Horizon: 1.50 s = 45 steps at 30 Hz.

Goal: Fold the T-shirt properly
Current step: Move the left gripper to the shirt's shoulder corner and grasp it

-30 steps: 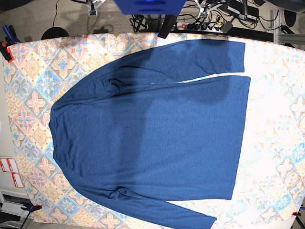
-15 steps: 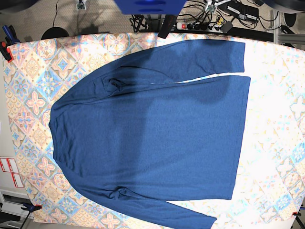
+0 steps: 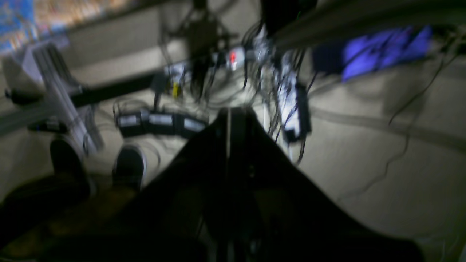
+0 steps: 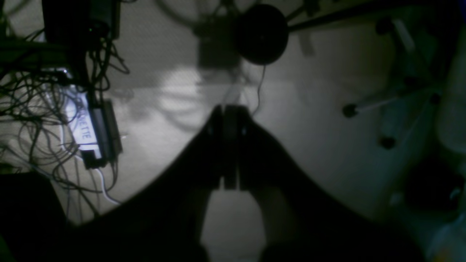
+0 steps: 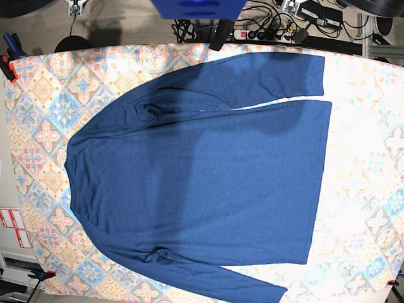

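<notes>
The T-shirt (image 5: pixel 202 177), dark navy and long-sleeved, lies spread flat on the patterned table cover (image 5: pixel 44 101). Its collar points left and its hem right. One sleeve (image 5: pixel 252 79) runs along the far side, the other (image 5: pixel 214 274) along the near edge. Both arms are off the table, past its far edge. Only a tip of my right gripper (image 5: pixel 76 6) and of my left gripper (image 5: pixel 293 7) shows in the base view. In the blurred left wrist view, my left gripper (image 3: pixel 228 112) is shut over the floor and holds nothing. My right gripper (image 4: pixel 230 109) is shut and holds nothing.
Behind the table's far edge lie a power strip (image 5: pixel 252 31) and tangled cables (image 3: pixel 276 83). A blue block (image 5: pixel 199 7) sits at the top centre. Red clamps (image 5: pixel 7 66) grip the cover's left edge. A person's shoes (image 3: pixel 127 163) and a chair base (image 4: pixel 386 98) stand on the floor.
Both gripper tips have slid outward along the top edge, the right one to the left and the left one to the right. The shadow on the shirt looks about the same. The shirt has not moved.
</notes>
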{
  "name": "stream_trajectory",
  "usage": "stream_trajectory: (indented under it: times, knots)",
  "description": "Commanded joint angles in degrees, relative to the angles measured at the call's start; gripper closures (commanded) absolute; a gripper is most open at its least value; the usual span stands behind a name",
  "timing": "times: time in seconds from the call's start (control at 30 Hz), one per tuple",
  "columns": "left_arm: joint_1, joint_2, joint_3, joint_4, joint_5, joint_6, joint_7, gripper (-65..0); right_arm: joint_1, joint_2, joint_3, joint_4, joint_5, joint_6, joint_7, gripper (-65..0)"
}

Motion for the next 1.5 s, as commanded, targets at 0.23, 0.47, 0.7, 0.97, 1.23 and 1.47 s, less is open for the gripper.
stream_trajectory:
  times: [0.23,0.47,0.7,0.97,1.23,1.47]
  knots:
    - [7.9,-0.3,-2.7,17.0,0.1,-0.1,-0.7,0.0,-8.2,0.5,0.2,17.8,0.3,-0.3,0.7,0.0]
    - [9.9,-0.3,-7.4,26.1,-0.5,-0.1,-0.5,0.0,-10.6,0.5,0.2,29.2,0.3,-0.3,-4.1,0.0]
    - [7.0,-0.4,-11.0,26.1,-7.0,-0.1,1.8,-5.1,-10.3,0.5,-0.1,37.5,0.2,-0.3,-13.1,0.0]
    - [1.9,-1.5,-19.0,26.1,-22.4,-0.3,10.1,-21.0,-9.2,0.4,-3.8,38.5,0.2,-0.3,-13.1,0.0]
    - [-1.3,-5.0,-24.8,25.0,-32.8,-0.4,13.9,-21.7,-8.4,0.3,-5.9,39.0,0.2,-0.3,-13.2,0.0]
    - [-7.2,-4.0,-29.4,22.4,-39.6,-0.4,25.1,-21.7,-7.7,0.3,-5.8,39.0,0.2,-0.3,-13.2,0.0]
